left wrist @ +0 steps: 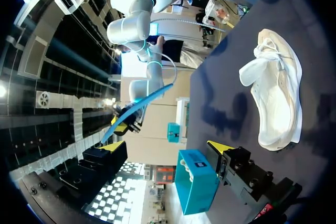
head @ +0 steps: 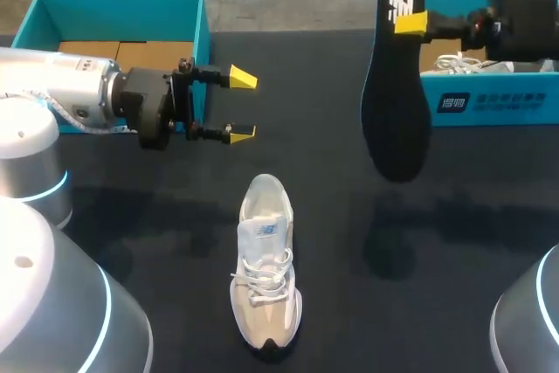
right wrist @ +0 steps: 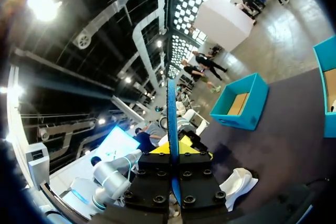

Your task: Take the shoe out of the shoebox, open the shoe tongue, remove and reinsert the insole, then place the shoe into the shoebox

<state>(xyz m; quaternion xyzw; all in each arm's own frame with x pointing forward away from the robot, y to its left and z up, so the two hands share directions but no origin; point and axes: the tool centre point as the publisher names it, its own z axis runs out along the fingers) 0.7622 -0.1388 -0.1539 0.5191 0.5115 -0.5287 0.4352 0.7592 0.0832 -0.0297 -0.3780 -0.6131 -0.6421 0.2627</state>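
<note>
A white sneaker [head: 266, 268] lies on the dark table, toe toward the near side, and shows beside my left gripper [left wrist: 168, 148] as the sneaker [left wrist: 278, 93]. My left gripper [head: 240, 104] hangs open and empty above the table, beyond the sneaker's heel. My right gripper [head: 409, 22] is shut on the heel end of a black insole [head: 397, 85] that hangs down in the air. Seen edge-on, the insole [right wrist: 170, 108] runs up between the yellow tips of my right gripper [right wrist: 172, 148]. The sneaker [right wrist: 239, 182] lies below it.
A teal shoebox [head: 489, 102] at the back right holds another white shoe [head: 463, 63]. A second teal box [head: 122, 15] with a cardboard floor stands at the back left; it shows ahead of the right gripper as the box [right wrist: 239, 103].
</note>
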